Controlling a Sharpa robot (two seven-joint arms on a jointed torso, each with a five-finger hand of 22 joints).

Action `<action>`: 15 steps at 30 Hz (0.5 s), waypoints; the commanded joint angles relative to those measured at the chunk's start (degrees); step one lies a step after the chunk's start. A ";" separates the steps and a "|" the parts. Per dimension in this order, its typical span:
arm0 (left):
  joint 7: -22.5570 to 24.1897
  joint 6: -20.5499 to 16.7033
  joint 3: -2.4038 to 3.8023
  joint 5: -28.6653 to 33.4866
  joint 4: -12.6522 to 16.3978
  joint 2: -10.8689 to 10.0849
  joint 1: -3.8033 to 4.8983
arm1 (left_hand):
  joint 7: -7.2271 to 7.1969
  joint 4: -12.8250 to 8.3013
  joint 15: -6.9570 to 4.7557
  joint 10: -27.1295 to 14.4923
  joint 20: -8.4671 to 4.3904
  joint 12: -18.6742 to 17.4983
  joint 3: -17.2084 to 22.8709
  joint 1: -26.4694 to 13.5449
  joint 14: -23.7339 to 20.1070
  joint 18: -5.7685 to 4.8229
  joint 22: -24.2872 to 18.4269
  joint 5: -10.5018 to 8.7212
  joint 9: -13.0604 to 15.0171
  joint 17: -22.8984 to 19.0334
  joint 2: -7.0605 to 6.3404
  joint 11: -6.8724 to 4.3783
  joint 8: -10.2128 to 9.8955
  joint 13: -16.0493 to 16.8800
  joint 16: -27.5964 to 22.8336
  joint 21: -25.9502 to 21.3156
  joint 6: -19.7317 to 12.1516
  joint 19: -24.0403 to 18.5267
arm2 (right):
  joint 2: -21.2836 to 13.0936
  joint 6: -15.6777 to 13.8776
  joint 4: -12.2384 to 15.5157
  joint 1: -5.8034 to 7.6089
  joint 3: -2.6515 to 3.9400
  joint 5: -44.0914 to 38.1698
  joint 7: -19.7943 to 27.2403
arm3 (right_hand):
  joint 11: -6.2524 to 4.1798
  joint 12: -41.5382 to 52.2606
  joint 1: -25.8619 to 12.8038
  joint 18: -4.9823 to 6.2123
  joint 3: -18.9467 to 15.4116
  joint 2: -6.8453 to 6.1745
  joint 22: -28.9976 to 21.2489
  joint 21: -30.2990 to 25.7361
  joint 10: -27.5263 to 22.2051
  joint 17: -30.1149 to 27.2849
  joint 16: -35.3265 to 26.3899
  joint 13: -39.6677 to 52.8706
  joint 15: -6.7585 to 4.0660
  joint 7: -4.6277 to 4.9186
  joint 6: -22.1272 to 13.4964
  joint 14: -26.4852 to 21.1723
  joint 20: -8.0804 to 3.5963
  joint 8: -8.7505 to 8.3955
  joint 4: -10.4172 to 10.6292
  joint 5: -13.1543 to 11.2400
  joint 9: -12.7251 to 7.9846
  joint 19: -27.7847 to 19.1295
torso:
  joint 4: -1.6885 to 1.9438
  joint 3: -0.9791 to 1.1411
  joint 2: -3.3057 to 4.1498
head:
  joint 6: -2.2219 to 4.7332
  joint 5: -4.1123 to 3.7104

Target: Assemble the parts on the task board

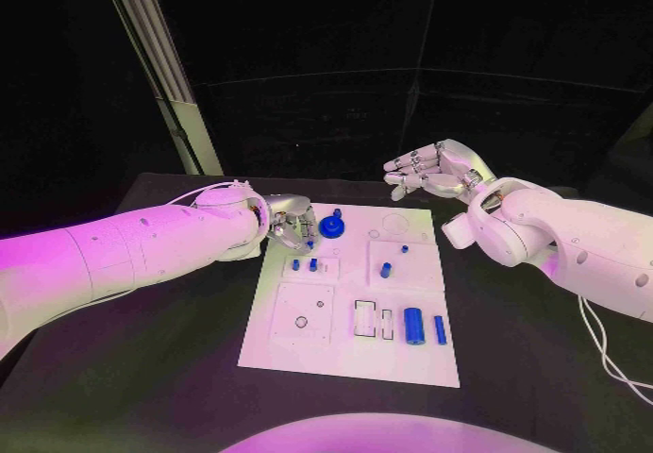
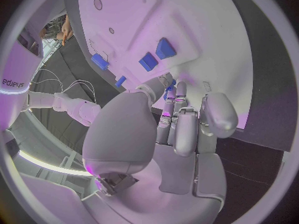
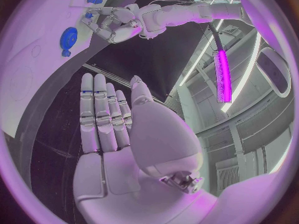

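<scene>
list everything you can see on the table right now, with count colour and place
task board: one, white, middle of the black table
round part: one, blue, far end of the board, beside the left hand
small parts: a few, blue, left side of the board below the left hand; exact count unclear
peg parts: two, blue, middle right of the board
cylinder parts: two, blue, side by side at the near right of the board
left hand: silver, fingers curled over the board's far left corner
right hand: silver, raised beyond the board's far right, holding nothing

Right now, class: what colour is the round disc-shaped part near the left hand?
Blue. The round part shows best in the head view, on the white task board.
</scene>
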 commanded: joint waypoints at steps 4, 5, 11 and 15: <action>-0.71 0.71 0.02 0.09 -0.13 0.06 0.06 | 0.15 -0.26 0.57 -0.73 0.49 -0.74 0.28 -1.00 1.88 -0.78 0.06 -0.29 -0.01 -0.34 -0.39 0.26 -0.96 0.02 -0.21 -0.09 -1.10 -0.06 | 0.01 0.32 0.01 0.10 0.03 -0.03 0.59 | -0.04 0.30 0.01 0.16 0.33 0.36 -0.07 -0.21 -0.53 -0.08 -0.31 -0.09 0.11 -0.09 -0.32 -0.33 0.28 -0.21 -0.15 0.20 -0.03 0.06 | 0.00 0.01 0.00 | -0.07 -0.05; -0.71 0.69 0.02 0.09 -0.13 0.05 0.06 | 0.15 -0.26 0.57 -0.74 0.49 -0.75 0.28 -1.01 1.87 -0.78 0.05 -0.29 -0.01 -0.35 -0.41 0.26 -1.00 0.03 -0.21 -0.10 -1.13 -0.07 | 0.01 0.32 0.01 0.10 0.03 -0.03 0.58 | -0.04 0.30 0.01 0.16 0.33 0.36 -0.07 -0.21 -0.53 -0.08 -0.31 -0.09 0.11 -0.09 -0.32 -0.33 0.28 -0.21 -0.15 0.20 -0.03 0.06 | 0.00 0.01 0.01 | -0.07 -0.05; -0.55 0.59 0.02 0.11 0.00 -0.17 0.06 | 0.19 -0.34 0.61 -0.83 0.55 -0.92 0.25 -1.12 1.83 -0.76 0.01 -0.25 -0.01 -0.53 -0.59 0.31 -1.25 0.04 -0.27 -0.17 -1.31 -0.11 | -0.01 0.34 -0.07 0.10 0.03 -0.03 0.57 | -0.04 0.30 0.01 0.16 0.33 0.36 -0.07 -0.21 -0.53 -0.08 -0.31 -0.09 0.11 -0.09 -0.32 -0.33 0.28 -0.21 -0.15 0.20 -0.03 0.06 | 0.01 -0.02 -0.01 | -0.10 -0.09; -0.28 0.09 0.02 0.15 0.13 -0.34 0.06 | 0.24 -0.43 0.65 -0.91 0.60 -1.08 0.21 -1.22 1.81 -0.75 0.04 -0.20 -0.01 -0.61 -0.80 0.37 -1.55 0.05 -0.28 -0.17 -1.56 -0.14 | -0.02 0.30 -0.17 0.09 0.03 -0.10 0.42 | -0.04 0.34 -0.02 0.16 0.37 0.38 -0.09 -0.25 -0.56 -0.09 -0.30 -0.11 0.12 -0.09 -0.33 -0.34 0.28 -0.21 -0.13 0.22 -0.03 0.08 | 0.02 -0.03 -0.02 | -0.09 -0.12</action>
